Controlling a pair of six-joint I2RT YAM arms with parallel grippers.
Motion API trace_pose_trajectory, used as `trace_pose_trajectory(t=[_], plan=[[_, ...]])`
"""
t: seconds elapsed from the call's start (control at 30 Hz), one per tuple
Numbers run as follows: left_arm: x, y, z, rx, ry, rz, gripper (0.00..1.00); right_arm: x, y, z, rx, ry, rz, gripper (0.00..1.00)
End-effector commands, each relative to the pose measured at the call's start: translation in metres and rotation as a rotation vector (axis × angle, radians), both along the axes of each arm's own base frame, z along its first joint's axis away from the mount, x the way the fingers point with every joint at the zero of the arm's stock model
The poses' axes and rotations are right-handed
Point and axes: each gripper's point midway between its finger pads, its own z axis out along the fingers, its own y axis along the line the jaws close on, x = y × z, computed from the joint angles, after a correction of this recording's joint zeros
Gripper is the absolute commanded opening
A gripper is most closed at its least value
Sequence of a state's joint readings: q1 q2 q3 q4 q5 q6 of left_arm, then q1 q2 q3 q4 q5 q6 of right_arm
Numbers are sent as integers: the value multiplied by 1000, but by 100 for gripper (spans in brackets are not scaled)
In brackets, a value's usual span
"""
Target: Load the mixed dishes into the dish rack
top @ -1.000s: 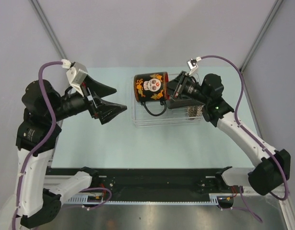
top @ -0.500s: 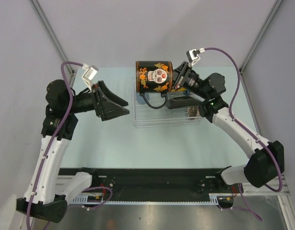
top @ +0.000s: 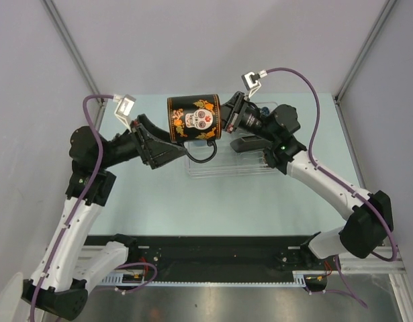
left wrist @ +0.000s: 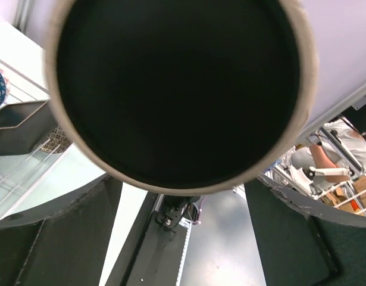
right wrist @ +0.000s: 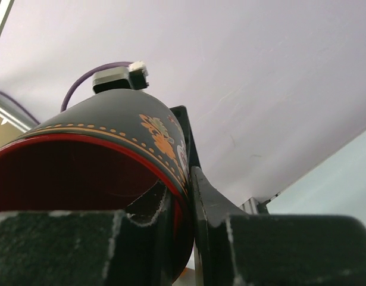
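Handover in mid-air, by the look of it. Dark red-lined mug on its side, up off the bench, above the left end of the dish rack, handle hanging down, not yet in any slot.

Right claw pinching the rim: one finger inside the red lining, one outside on the wall. Left claw spread wide, gripping nothing, fingers flanking the mug's base. Left wrist view filled by that round base, close and roughly centred. Touching or just short: cannot tell.

For the step:
- Bring left claw straight along the mug's axis, fingers past the base edge onto the wall, clear of the handle.
- Close firmly before any release on the right; glazed wall probably slick, thin rim pinch likely to pivot.
- Release right only with the weight on the left, then lower slowly to the rack.
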State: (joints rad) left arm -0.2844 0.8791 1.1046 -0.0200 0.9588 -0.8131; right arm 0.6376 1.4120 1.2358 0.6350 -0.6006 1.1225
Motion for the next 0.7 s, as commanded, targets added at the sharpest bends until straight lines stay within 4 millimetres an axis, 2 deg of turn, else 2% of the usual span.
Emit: trace_pose_trajectory(t=[0.0, 0.13, 0.33, 0.43, 0.67], plan=[[7, 0, 7, -40, -12, 54, 88, 10, -20, 67, 166, -116, -142, 0], [11, 0, 5, -43, -10, 74, 87, 30, -18, 65, 192, -69, -240, 0], [18, -1, 8, -64, 3, 89, 87, 43, -16, 67, 242, 2, -310, 0], [21, -3, 12, -80, 2, 83, 87, 41, -13, 71, 285, 11, -291, 0], [31, -6, 10, -96, 14, 81, 86, 43, 6, 57, 286, 67, -261, 0]])
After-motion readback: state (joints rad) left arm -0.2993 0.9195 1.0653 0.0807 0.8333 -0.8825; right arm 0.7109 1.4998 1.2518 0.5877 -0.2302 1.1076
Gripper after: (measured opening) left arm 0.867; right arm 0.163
